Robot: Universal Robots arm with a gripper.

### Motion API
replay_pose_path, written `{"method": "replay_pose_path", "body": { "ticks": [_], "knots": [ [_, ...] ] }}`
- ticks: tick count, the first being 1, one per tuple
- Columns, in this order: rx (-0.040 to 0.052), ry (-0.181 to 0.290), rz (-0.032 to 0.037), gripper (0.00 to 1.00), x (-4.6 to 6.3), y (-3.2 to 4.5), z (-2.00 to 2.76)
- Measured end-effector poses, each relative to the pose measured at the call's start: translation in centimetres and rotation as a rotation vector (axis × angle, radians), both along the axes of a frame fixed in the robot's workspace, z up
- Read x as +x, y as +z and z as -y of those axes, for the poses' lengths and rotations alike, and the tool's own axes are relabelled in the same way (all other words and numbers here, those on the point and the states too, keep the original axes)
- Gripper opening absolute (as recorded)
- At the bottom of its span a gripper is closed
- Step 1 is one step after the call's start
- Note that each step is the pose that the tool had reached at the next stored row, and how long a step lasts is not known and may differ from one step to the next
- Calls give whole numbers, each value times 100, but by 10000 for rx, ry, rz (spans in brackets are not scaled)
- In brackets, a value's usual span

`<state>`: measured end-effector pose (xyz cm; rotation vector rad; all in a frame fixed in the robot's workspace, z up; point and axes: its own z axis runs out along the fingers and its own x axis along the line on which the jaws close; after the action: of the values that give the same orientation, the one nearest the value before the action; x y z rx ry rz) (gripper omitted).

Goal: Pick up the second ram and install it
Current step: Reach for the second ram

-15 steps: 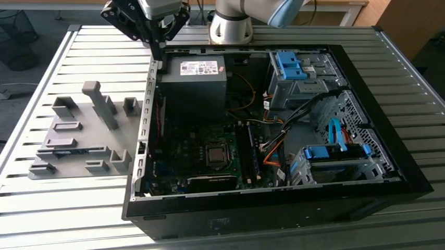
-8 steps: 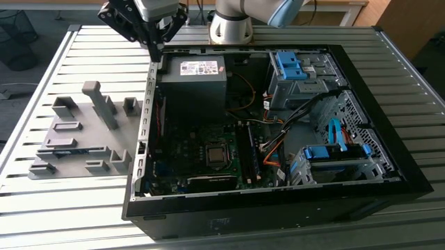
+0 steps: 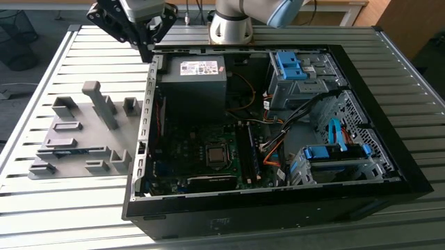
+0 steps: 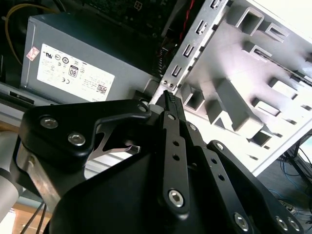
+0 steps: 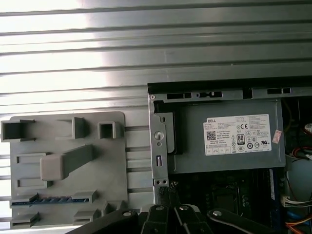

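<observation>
The second ram (image 3: pixel 70 152) is a thin blue stick lying in a slot of the grey fixture plate (image 3: pixel 76 112), on the exterior view's left. In the first wrist view the ram (image 5: pixel 48 200) shows as a blue strip in the plate (image 5: pixel 63 122). My gripper (image 3: pixel 147 56) hangs above the case's far corner beside the power supply (image 3: pixel 195 78), well away from the ram. Its black fingers are shut with nothing between them in both wrist views (image 4: pixel 168 95) (image 5: pixel 165 191).
The open black computer case (image 3: pixel 278 208) lies on the slatted metal table (image 3: pixel 83 219). Inside are the motherboard (image 3: pixel 208 151), dark memory slots (image 3: pixel 249 148), cables and bright blue drive-bay latches (image 3: pixel 288 65) (image 3: pixel 334 152). A tall grey post stands on the fixture plate.
</observation>
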<state>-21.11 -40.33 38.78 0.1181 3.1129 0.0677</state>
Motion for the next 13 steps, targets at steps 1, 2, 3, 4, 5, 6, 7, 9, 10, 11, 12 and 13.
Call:
{"method": "replay_pose_path", "body": {
  "ticks": [1, 2, 3, 4, 5, 6, 7, 9, 10, 11, 12, 13],
  "knots": [
    [-1, 0, 0, 12, -13, 0, 0],
    [0, 0, 0, 12, -25, -1, 0],
    [0, 0, 0, 12, -36, -2, 0],
    [0, 0, 1, 12, -47, -3, 0],
    [0, 1, 0, 12, -56, -3, 0],
    [0, 1, 0, 12, -66, -3, 0],
    [0, 0, 0, 12, -74, -4, 0],
    [0, 0, 1, 12, -85, -6, 0],
    [0, 2, 0, 12, -86, -6, 0],
    [-1, 2, -1, 12, -86, -6, 0],
    [0, 1, 0, 12, -89, -6, 0],
    [0, 0, 0, 12, -95, -6, 0]
  ]
}}
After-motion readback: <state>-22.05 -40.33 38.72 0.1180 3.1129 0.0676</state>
